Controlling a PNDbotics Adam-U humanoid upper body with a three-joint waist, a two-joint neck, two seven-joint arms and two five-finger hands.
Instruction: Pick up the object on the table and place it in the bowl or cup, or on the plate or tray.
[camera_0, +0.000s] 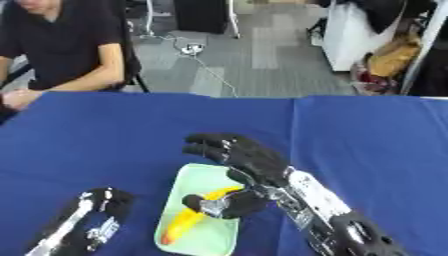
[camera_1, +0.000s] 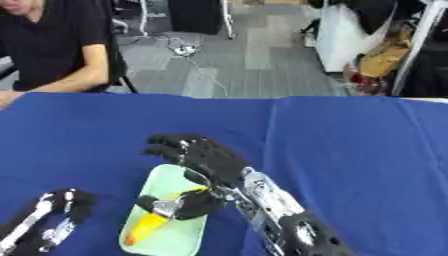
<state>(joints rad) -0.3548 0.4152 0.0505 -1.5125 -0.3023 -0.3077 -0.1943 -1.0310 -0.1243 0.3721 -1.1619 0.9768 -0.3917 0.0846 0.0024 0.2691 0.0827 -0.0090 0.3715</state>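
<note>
A pale green tray (camera_0: 213, 234) lies on the blue table near the front, left of centre. On it rests a yellow object (camera_0: 185, 221) with an orange tip, lying lengthwise toward the tray's near end. My right hand (camera_0: 251, 161) hovers over the tray's right side, fingers spread and straight past its far edge. Its thumb (camera_0: 217, 205) sits over the yellow object's upper end, and I cannot tell if they touch. My left hand (camera_0: 98, 206) hovers at the lower left, left of the tray, fingers relaxed and holding nothing.
The blue cloth (camera_0: 367, 135) covers the whole table. A person in a black shirt (camera_0: 61, 45) sits at the far left edge, with a hand on the table's corner. Beyond the table are a grey floor and clutter.
</note>
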